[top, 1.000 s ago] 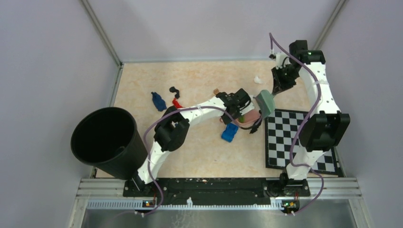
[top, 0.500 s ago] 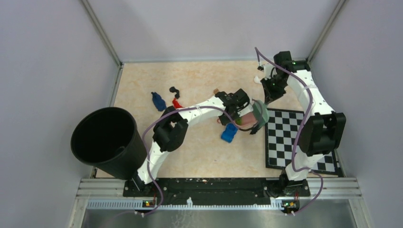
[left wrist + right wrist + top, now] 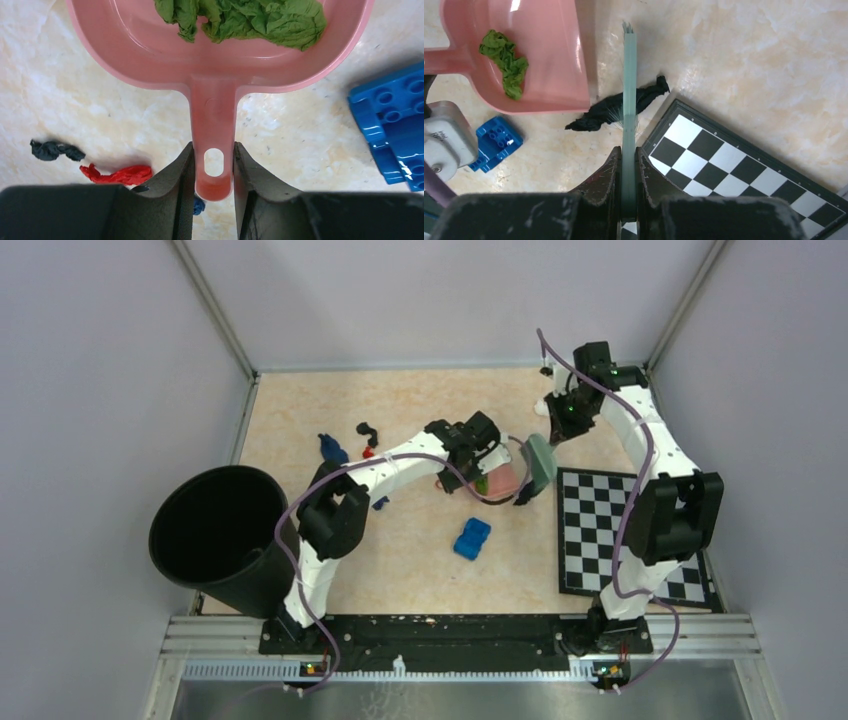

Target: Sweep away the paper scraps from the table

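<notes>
We are pinching the end of the handle of the pink dustpan (image 3: 125, 50) between both fingers of the left gripper (image 3: 214, 160). The right gripper (image 3: 628, 155) is pressed together on the green brush (image 3: 629, 75), which we are seeing edge-on.

Over the last second we have been swinging the brush down and to the left, from raised over the far corner of the chequered board (image 3: 620, 530) to standing at the dustpan's open edge. Meanwhile we have been drawing the dustpan left and farther away. The blue toy block (image 3: 472, 538) is now lying clear of it on the near side.

A green scrap (image 3: 240, 17) is already sitting in the dustpan. A black scrap (image 3: 589, 121) is lying on the table (image 3: 420, 570) between the dustpan's edge and the board's corner. The bristles are touching it, and it is poking out on both sides of the brush, so we judge a leftward stroke would carry it in.

Other paper scraps are waiting at the far left: a dark blue scrap (image 3: 330, 447), a small black curl (image 3: 368, 428) and a red scrap (image 3: 117, 174). The black bin (image 3: 250, 580) is standing at the near left, and nothing in view shows whether it holds anything yet.
</notes>
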Robot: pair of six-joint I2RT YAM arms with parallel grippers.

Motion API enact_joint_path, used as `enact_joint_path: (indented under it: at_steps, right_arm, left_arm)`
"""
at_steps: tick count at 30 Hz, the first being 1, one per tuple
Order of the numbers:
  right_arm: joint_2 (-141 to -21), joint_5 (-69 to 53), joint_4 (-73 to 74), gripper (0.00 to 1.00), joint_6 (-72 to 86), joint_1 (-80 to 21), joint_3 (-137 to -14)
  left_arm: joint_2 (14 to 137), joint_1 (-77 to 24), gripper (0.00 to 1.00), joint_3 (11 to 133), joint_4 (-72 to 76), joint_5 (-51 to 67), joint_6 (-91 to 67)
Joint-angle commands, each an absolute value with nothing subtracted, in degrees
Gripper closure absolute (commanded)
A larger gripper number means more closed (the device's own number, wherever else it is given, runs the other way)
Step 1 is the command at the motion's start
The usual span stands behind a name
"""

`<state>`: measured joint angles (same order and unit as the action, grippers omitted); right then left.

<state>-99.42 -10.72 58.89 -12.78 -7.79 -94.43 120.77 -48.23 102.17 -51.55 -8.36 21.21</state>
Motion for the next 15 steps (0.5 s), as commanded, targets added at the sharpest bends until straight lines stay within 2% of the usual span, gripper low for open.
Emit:
enact_joint_path:
  at_steps: [1, 7, 15]
  right_arm:
    - [-100.9, -15.8, 55.0, 1.00, -10.3, -9.1, -98.6]
    - [-97.7, -17.9, 54.1, 1.00, -9.8, -9.8, -101.3]
    - [-93.5, -4.7, 55.6, 1.00, -11.8, -9.9, -99.1]
  left_arm:
    - [116.1, -47.7, 1.00, 100.3, -51.3, -7.5, 22.0]
    - [115.0, -47.8, 1.00, 99.0, -54.0, -8.2, 17.4]
    - [114.0, -47.8, 1.00, 98.3, -64.8, -5.0, 5.6]
